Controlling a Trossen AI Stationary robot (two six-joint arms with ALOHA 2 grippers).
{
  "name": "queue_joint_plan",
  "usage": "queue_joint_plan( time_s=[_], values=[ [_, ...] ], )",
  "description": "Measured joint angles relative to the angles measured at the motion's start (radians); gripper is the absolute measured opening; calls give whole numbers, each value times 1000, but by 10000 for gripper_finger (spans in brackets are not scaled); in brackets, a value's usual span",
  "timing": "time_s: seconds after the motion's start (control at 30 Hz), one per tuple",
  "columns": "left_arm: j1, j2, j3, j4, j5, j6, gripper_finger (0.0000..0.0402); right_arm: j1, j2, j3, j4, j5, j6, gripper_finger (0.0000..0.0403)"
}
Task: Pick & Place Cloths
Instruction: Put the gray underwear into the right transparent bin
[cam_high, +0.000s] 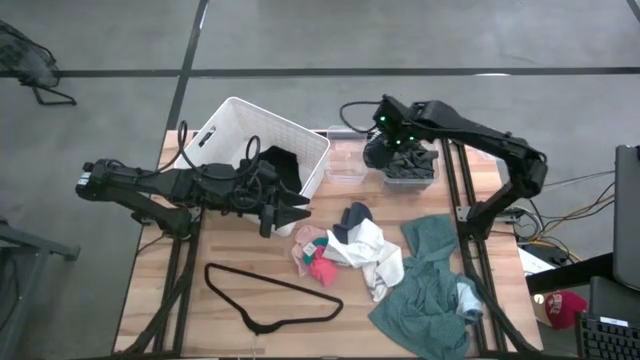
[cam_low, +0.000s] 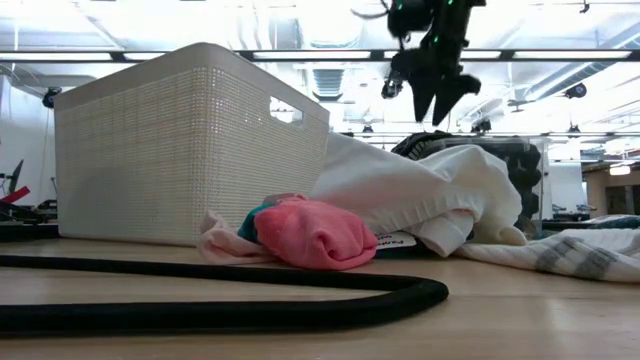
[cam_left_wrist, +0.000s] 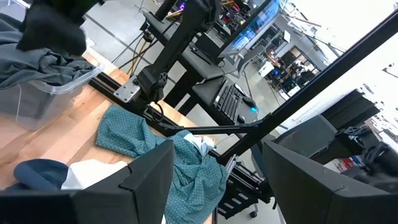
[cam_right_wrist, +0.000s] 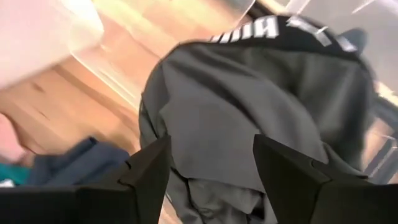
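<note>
A dark grey cloth (cam_right_wrist: 249, 93) with a black, white-lettered band lies heaped in a clear bin (cam_high: 410, 178) at the table's far right. My right gripper (cam_high: 400, 150) is closing above it, pointing steeply down, its fingers (cam_low: 435, 95) clear of the heap. On the table's middle a pile of white (cam_high: 375, 250), pink (cam_high: 320, 268) and navy (cam_high: 355, 215) cloths rests on the wood. A large teal-green cloth (cam_high: 430, 290) is spread at the near right. My left gripper (cam_high: 285, 220) waits open beside the basket, holding nothing.
A white plastic basket (cam_high: 225, 130) with a black cloth (cam_high: 280, 165) inside stands at the far left. A thin black hanger (cam_high: 270, 295) lies near the front edge. A second, small clear bin (cam_high: 345, 165) sits between the basket and the filled bin.
</note>
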Motion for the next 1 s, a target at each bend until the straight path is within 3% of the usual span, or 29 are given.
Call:
queue_joint_plan(
  time_s=[0.3,0.57,1.0],
  values=[
    [0,0,0,0,0,-15,250,-10,114,0,-49,1,-76,166],
    [0,0,0,0,0,-14,250,-17,112,0,-54,26,-116,21],
    [1,0,0,-1,-7,12,250,-56,-43,0,-262,251,44,9]
  ],
)
